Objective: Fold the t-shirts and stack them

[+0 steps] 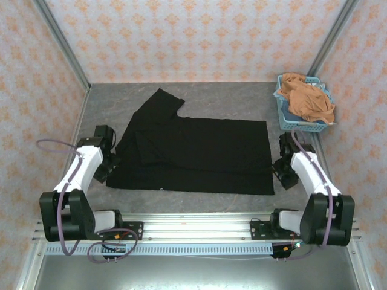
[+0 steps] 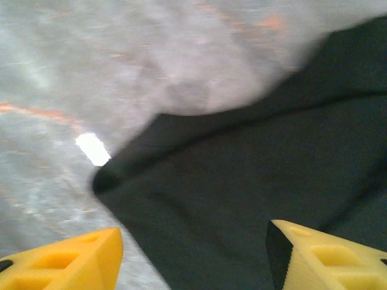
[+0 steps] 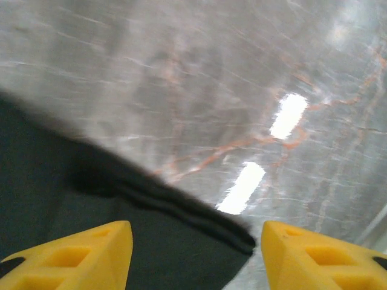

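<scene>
A black t-shirt (image 1: 193,151) lies partly folded across the middle of a grey marbled tabletop (image 1: 230,99), with one sleeve pointing toward the far left. No print shows on its upturned side. An orange-tan t-shirt (image 1: 309,99) sits crumpled in a light-blue basket (image 1: 283,118) at the far right corner, well apart from the black one.

The left end effector (image 2: 193,241) hangs over the black shirt's near left corner. Its yellow fingers (image 2: 72,260) are spread apart, and nothing is gripped between them. The right end effector (image 3: 196,241) hangs over the shirt's near right corner, where a folded hem meets bare tabletop. Its fingers are likewise parted and hold nothing. Both wrist views are blurred, so it is hard to say whether the fingertips touch the cloth.
</scene>
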Robot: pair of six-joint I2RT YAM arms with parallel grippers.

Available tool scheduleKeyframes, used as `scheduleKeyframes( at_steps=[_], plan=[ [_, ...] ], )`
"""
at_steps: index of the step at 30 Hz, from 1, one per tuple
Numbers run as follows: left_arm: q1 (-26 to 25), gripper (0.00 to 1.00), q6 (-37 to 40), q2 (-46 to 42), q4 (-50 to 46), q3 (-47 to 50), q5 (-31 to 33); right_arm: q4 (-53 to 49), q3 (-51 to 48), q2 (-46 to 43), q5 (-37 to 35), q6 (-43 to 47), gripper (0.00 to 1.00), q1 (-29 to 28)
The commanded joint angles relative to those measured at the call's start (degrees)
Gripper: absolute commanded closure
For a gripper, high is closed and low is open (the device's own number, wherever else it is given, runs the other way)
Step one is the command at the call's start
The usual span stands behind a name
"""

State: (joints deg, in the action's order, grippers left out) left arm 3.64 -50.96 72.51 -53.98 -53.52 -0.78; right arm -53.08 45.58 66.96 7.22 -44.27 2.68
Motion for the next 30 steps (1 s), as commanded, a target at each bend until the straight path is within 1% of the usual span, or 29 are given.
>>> scheduleKeyframes(
  at_steps=[1, 4, 8, 11, 14, 17, 21, 24, 25, 26, 29, 30],
  plan=[
    [-4.7, 0.37, -6.1, 1.0, 3.9, -0.5, -6.1, 4.4, 0.7, 1.5, 6.6, 2.5, 0.39, -1.9],
    [-7.6, 0.36, -11.9, 3.9, 9.8, 2.9, -12.4, 7.0, 1.0, 3.1, 9.3, 2.4, 0.39, -3.9],
    [-9.6, 0.37, -17.0, 7.3, 16.8, 5.1, -15.0, 11.1, 1.0, 3.1, 13.7, 1.2, 0.38, -5.2],
    [-10.1, 0.38, -17.6, 9.9, 18.7, 3.9, -14.6, 16.7, 0.6, 3.7, 20.2, 1.3, 0.34, -7.0],
    [-10.2, 0.42, -17.2, 12.8, 18.0, 3.0, -14.0, 20.1, 0.5, 4.7, 24.6, 0.7, 0.34, -9.1],
    [-10.3, 0.47, -17.7, 13.9, 19.1, 3.6, -13.5, 21.1, 0.4, 4.9, 25.9, -0.5, 0.34, -10.5],
    [-10.6, 0.53, -18.4, 15.4, 20.8, 2.9, -13.7, 21.5, 0.0, 4.5, 25.7, -1.2, 0.34, -11.0],
    [-11.2, 0.63, -18.2, 16.7, 20.8, 1.3, -13.5, 21.1, 0.0, 4.7, 25.6, -1.1, 0.34, -11.1],
    [-11.5, 0.68, -18.2, 17.0, 20.8, 0.8, -13.4, 21.0, 0.1, 4.7, 25.4, -1.0, 0.34, -11.0],
    [-11.7, 0.76, -18.1, 17.4, 20.8, 0.4, -13.4, 20.8, 0.0, 4.7, 25.3, -1.1, 0.34, -11.0],
    [-12.2, 0.97, -18.0, 17.9, 20.5, -0.7, -13.2, 20.7, 0.3, 4.7, 25.2, -1.4, 0.35, -11.1],
    [-12.3, 1.00, -17.9, 17.9, 20.4, -0.9, -13.1, 21.1, 0.4, 4.7, 25.4, -1.6, 0.35, -11.1]
  ],
)
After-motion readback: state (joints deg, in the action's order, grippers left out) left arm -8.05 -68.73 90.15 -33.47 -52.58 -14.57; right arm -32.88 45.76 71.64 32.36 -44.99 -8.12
